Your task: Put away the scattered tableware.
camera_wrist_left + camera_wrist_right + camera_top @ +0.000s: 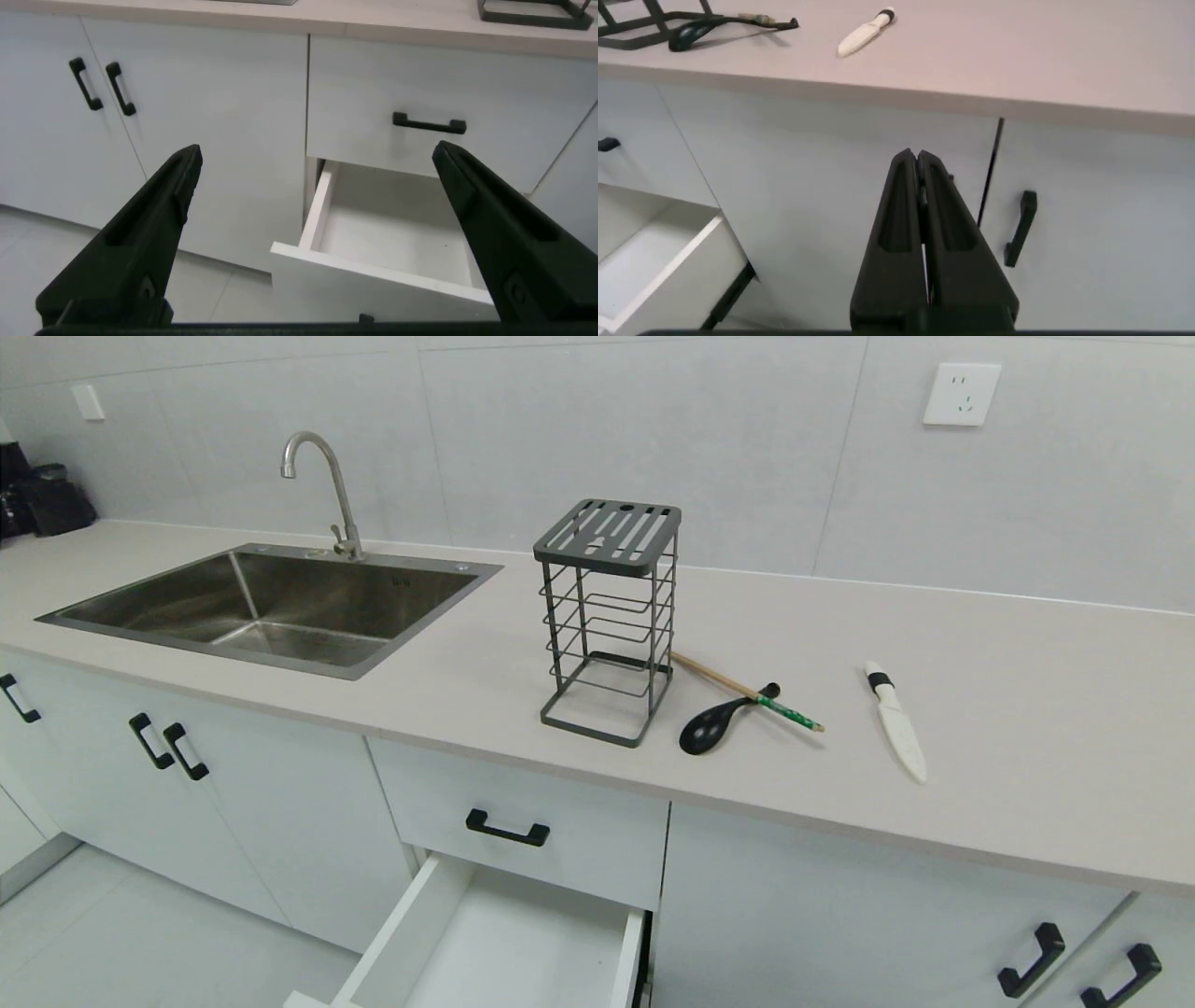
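Well above the bench top, the left gripper [316, 151] hangs with its jaws spread wide and empty, facing the open drawer [318, 210]; the right gripper [916, 159] has its jaws pressed together on nothing, before a closed cabinet door. On the head view, the drawer [397, 919] gapes at lower centre.

On the bench [467, 700], right of centre, lies a black spoon [714, 723], its handle tip touching a pair of wooden chopsticks [711, 675]; the spoon looks light, stiff and probably plastic, best pinched across the narrow handle rather than the rounded bowl. The chopsticks look thin, light and liable to roll or split apart; a grip across both near the middle seems safest. Farther right, well apart, a white knife [898, 721] with a black band lies flat; it may be brittle and smooth, and whether it is sheathed cannot be told, so the jaws should close on its flat sides near the band.

Left of the chopsticks stands a dark wire rack [607, 621], upright; a sink [187, 649] sits at upper left.
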Controlling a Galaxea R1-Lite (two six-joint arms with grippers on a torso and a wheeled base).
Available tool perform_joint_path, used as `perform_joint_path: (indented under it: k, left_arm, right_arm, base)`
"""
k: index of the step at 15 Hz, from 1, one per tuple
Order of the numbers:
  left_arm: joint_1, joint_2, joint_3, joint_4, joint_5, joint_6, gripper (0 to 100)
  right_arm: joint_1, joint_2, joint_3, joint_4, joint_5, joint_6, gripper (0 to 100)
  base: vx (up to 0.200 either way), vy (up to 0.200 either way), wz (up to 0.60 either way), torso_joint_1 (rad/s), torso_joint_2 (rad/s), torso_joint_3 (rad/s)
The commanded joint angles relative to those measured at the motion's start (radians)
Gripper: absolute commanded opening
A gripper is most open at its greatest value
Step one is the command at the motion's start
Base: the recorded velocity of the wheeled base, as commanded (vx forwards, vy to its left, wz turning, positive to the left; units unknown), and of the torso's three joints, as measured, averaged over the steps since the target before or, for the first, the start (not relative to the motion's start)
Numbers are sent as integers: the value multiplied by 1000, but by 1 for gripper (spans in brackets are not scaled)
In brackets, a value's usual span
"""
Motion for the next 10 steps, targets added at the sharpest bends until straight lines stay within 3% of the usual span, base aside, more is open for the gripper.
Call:
perform_joint_path:
  k: [1, 10]
  left_arm:
    - [0, 1, 0, -1, 0, 0, 100]
    - [0, 1, 0, -1, 0, 0, 100]
  right_arm:
    - [0, 2, 0, -1, 0, 0, 0]
    - [0, 2, 0, -1, 0, -2, 0]
  base:
    - [0, 0, 0, 383, -486, -251]
    - [0, 0, 0, 265, -478, -229]
